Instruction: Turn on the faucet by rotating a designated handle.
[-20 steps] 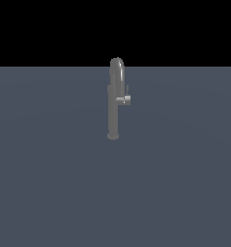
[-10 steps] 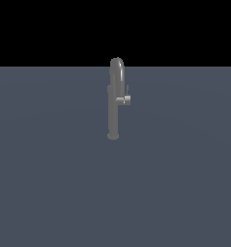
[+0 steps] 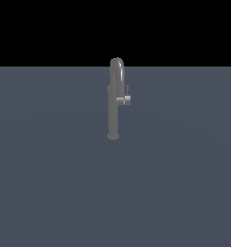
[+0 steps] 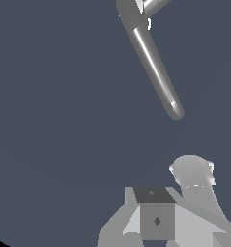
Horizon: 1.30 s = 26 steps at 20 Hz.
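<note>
The faucet (image 3: 114,99) stands upright on the flat grey floor (image 3: 49,183), its column topped by an arched spout. The handle (image 3: 125,100) is a short stub jutting from the column toward the exterior view's right, with a thin lever rising from it.

No arm shows in the exterior view. In the wrist view the gripper (image 4: 158,219) appears only as pale blocky shapes at the frame's edge. Its fingertips cannot be made out, so how wide it stands is impossible to tell, and nothing seems to be held. Beyond it the faucet (image 4: 153,62) lies well apart, slanting across the view.

The faucet looks like rigid metal fixed at its base, so it should not tip or flex. The handle is probably smooth and slippery, and small, so there is little surface to grasp. The lever, standing clear of the column, is likely the best place to push or pinch. Force should go around the stub's axis. The spout is the wrong part to take.
</note>
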Available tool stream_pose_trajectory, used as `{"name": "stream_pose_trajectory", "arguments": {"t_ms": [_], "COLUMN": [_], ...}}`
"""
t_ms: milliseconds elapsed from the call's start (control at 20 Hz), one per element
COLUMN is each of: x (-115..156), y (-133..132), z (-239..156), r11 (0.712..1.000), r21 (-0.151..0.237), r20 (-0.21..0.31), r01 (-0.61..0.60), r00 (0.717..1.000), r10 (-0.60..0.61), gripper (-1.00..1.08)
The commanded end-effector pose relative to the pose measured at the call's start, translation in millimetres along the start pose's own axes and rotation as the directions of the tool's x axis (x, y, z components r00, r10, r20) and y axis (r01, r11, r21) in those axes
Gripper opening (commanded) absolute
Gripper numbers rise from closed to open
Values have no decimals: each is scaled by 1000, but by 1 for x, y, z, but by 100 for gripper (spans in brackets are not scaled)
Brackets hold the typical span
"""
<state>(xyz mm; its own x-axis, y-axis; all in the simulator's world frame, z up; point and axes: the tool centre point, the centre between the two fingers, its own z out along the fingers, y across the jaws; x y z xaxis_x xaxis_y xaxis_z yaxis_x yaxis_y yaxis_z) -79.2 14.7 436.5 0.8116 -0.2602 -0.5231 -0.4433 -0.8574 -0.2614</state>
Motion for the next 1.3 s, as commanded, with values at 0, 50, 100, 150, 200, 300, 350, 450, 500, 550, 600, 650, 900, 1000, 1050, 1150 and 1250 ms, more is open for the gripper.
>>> {"name": "stream_pose_trajectory", "arguments": {"t_ms": [0, 50, 100, 150, 200, 300, 350, 450, 500, 550, 600, 650, 900, 1000, 1050, 1150, 1250], "x": [16, 22, 28, 34, 41, 53, 60, 73, 80, 86, 93, 100, 134, 149, 156, 171, 186], "y": [-2, -3, -4, -5, -5, -6, -6, -6, -6, -6, -6, -6, -3, -1, 0, 3, 5], "z": [-1, -1, -2, -2, -2, -2, -1, 0, 0, 1, 2, 3, 9, 13, 16, 21, 27], "r11": [999, 997, 996, 993, 991, 984, 980, 971, 965, 959, 952, 945, 900, 877, 864, 836, 806], "r21": [38, 52, 67, 81, 95, 123, 136, 162, 175, 188, 200, 212, 267, 286, 295, 312, 325], "r20": [40, 57, 74, 91, 108, 144, 162, 199, 218, 237, 257, 276, 380, 423, 445, 491, 536], "r01": [-36, -50, -65, -80, -96, -128, -144, -178, -195, -213, -231, -249, -345, -386, -407, -451, -495], "r00": [999, 997, 995, 993, 990, 984, 979, 969, 964, 957, 950, 943, 896, 872, 859, 830, 798], "r10": [34, 47, 60, 73, 86, 110, 122, 144, 155, 166, 176, 186, 231, 246, 253, 265, 274], "gripper": [-100, -100, -100, -100, -100, -100, -100, -100, -100, -100, -100, -100, -100, -100, -100, -100, -100]}}
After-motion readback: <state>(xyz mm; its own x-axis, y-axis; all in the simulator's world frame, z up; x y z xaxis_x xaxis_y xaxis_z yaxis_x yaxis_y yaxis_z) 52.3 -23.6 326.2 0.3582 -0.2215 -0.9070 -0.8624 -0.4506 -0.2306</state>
